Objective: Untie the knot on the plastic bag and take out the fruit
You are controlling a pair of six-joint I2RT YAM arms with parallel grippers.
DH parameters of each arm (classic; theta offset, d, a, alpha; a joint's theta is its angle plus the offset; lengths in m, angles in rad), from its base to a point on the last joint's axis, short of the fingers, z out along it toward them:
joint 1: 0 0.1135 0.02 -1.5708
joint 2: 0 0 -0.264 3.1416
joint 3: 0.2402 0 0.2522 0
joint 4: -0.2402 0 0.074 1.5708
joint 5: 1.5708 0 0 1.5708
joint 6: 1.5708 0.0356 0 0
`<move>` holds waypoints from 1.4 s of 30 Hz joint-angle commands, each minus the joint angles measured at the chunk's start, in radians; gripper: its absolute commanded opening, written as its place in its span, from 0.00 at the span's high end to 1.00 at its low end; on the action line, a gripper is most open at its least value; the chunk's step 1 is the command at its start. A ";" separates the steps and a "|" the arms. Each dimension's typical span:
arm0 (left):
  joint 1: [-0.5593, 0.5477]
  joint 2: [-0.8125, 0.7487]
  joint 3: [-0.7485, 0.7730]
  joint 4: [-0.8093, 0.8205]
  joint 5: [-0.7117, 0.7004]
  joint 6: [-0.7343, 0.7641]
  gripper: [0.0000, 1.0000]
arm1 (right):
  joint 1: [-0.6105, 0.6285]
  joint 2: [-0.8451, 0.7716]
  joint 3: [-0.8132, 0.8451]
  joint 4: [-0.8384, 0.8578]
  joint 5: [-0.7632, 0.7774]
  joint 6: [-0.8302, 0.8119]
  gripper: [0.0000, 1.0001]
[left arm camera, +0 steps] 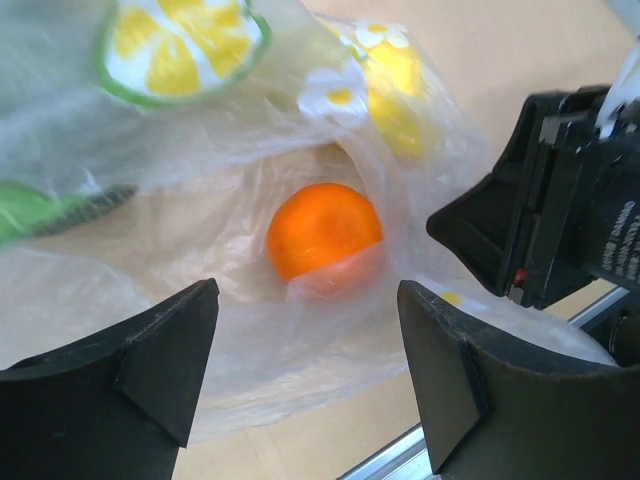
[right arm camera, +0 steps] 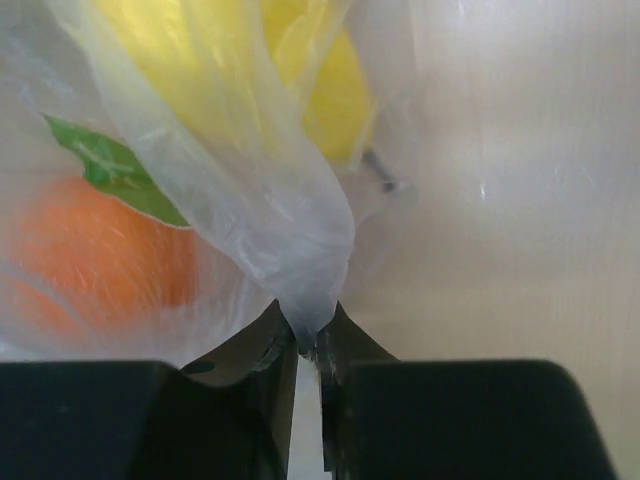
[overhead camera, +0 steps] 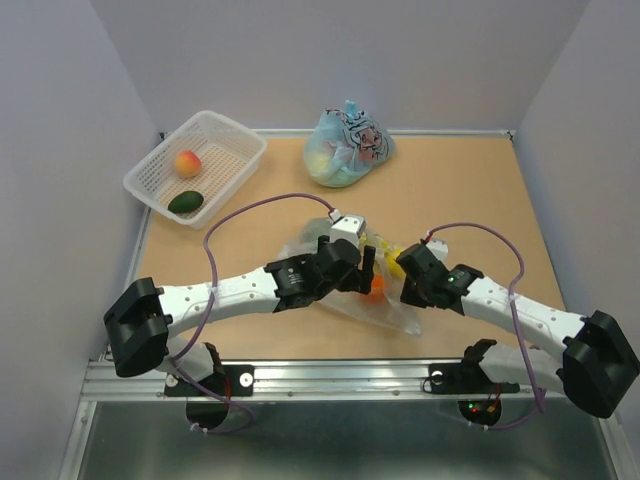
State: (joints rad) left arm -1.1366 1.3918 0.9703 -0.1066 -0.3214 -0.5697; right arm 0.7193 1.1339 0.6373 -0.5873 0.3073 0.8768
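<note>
The plastic bag [overhead camera: 385, 310] lay crumpled on the worktop [overhead camera: 480, 190], near its front edge, between the two arms' wrists. The left gripper [left arm camera: 308, 300] hovered just above the bag with its jaws wide apart and nothing between them. In the left wrist view an orange [left arm camera: 325, 238] sat directly beyond the gap, nestled in the bag's folds, its lower part veiled by film. A yellow lemon [left arm camera: 395, 90] showed through the plastic farther on, beside a printed lemon-slice mark [left arm camera: 180, 45]. The right gripper [right arm camera: 308, 350] had its jaws drawn almost together, pinching a gathered twist of the bag's film [right arm camera: 300, 250] at their tips. The film rose from that pinch, with the lemon's yellow above it and the orange blurred to the left behind a printed green leaf [right arm camera: 115, 170]. Well apart, at the far left corner, a white basket [overhead camera: 240, 135] held a peach [overhead camera: 187, 163] and a dark green fruit [overhead camera: 187, 202]. A light-blue bag [overhead camera: 347, 135] rested by the back wall.
</note>
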 commanded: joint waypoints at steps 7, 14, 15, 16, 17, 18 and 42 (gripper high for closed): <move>0.001 0.078 0.065 0.042 0.044 0.044 0.17 | -0.004 -0.109 -0.140 0.050 0.027 0.090 0.99; 0.000 0.229 0.139 0.001 0.067 0.053 0.18 | -0.004 -0.102 -0.154 0.086 0.000 0.085 0.99; 0.000 0.242 0.145 0.001 0.067 0.051 0.17 | -0.004 -0.102 -0.156 0.087 -0.002 0.083 0.99; 0.001 0.253 0.149 -0.001 0.062 0.050 0.17 | -0.004 -0.102 -0.154 0.089 -0.004 0.080 0.99; 0.001 0.275 0.157 0.001 0.059 0.045 0.15 | -0.004 -0.105 -0.156 0.093 -0.005 0.077 0.99; 0.001 0.289 0.163 0.001 0.061 0.045 0.14 | -0.004 -0.105 -0.157 0.096 -0.005 0.076 0.99; 0.006 0.283 0.225 -0.083 0.067 0.017 0.42 | -0.006 -0.056 -0.133 0.142 -0.008 0.018 0.99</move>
State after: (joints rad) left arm -1.1366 1.8275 1.1675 -0.1452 -0.2081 -0.5594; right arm 0.7193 1.0775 0.5076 -0.4835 0.2794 0.9085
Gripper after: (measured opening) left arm 0.791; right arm 0.020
